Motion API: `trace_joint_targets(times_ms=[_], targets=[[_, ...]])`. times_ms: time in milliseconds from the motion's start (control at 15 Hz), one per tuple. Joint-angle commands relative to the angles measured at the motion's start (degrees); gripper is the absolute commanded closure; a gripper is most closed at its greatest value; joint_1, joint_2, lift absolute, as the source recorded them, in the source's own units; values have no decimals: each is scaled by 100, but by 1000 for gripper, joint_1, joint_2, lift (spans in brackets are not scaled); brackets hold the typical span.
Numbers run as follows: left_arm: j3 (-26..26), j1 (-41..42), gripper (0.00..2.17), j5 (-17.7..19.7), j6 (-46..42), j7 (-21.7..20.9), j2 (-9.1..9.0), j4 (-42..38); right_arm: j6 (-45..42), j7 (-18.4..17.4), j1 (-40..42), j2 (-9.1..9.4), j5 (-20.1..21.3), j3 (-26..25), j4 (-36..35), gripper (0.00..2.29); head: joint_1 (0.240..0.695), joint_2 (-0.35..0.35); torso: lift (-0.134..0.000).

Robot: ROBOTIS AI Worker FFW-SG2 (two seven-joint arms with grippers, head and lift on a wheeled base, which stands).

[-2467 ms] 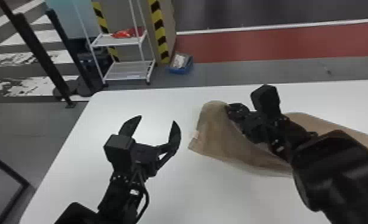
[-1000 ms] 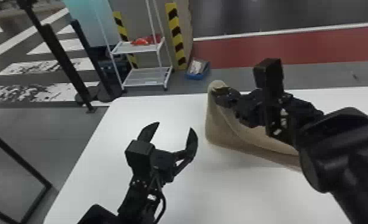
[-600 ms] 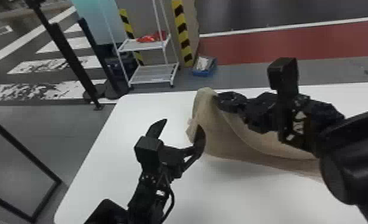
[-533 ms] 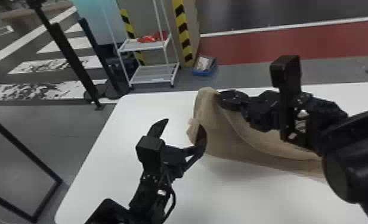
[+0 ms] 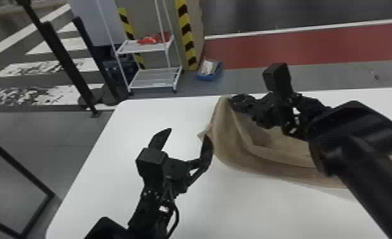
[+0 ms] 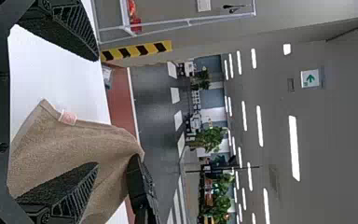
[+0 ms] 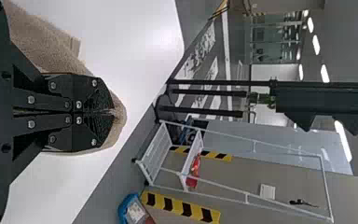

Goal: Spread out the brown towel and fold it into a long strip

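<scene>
Between right jaws, brown towel (image 5: 226, 139)

You face a workshop-like indoor space: red painted floor lane (image 5: 300, 47), yellow-and-black striped strips (image 5: 186, 31), white metal rack (image 5: 155, 78).

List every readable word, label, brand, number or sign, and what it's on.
No words or numbers legible.
White overhead sign: green arrow symbol.
Small pale pink tag on brown cloth towel: unreadable.
White rectangular panel on grey-beige wall: too small.
Whitish packet in blue bin: too small.
</scene>
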Motion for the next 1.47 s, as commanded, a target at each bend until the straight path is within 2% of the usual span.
trace_joint_targets(times_ms=[0, 67, 133, 267, 400, 467, 533, 667, 733, 933, 1000, 1267, 1333, 1400], targets=[[3, 12, 80, -5, -16, 8, -8, -13, 152, -406, -160, 11, 382, 110, 255, 846, 676, 262, -125], [12, 3, 80, -5, -16, 8, -8, -13, 433, -871, -152, 11, 690, 216, 255, 151, 677, 255, -125], [3, 3, 80, -5, -16, 17, 0, -4, 697, -1144, -117, 11, 989, 207, 246, -1, 677, 245, -125], [-15, -24, 80, -5, 1, 17, 0, -4, 1066, -1179, 59, 11, 1041, 49, 0, -1, 685, 210, -125], [-15, -41, 80, 4, 1, 17, 27, 5, 1734, -1021, 393, 6, 997, -259, -677, 53, 695, 195, -125], [-15, -50, 80, 13, 1, 17, 36, -4, 2314, -634, 631, -153, 918, -540, -1213, 56, 695, 189, -125], [-23, -59, 80, 22, 1, 17, 36, 5, 2507, -441, 956, -302, 795, -786, -1811, 70, 695, 186, -125], [-50, -103, 80, 22, 19, 17, 36, 14, 2665, -370, 1650, -724, 549, -1102, -2988, 100, 695, 170, -125], [-59, -103, 80, 31, 19, 17, 36, 14, 2718, -230, 1993, -944, 294, -1349, -3489, 120, 695, 158, -125], [-76, -129, 80, 22, 19, 26, 27, 40, 2701, 60, 2924, -1313, -5, -2140, -4500, 151, 695, 97, -125], [-76, -129, 80, 22, 1, 26, 27, 58, 2542, 183, 3232, -1366, -22, -2447, -4711, 151, 695, 80, -125], [-85, -129, 80, 13, -34, 35, -17, 119, 2367, 1238, 4164, -1374, -391, -3730, -5186, 194, 695, 2, -125], [-94, -129, 80, 13, -51, 35, -17, 137, 2331, 1414, 4348, -1366, -400, -3977, -5238, 194, 695, -13, -125], [-94, -147, 80, 13, -34, 35, -26, 172, 2244, 1431, 4542, -1366, -523, -4205, -5309, 194, 695, -29, -125]])
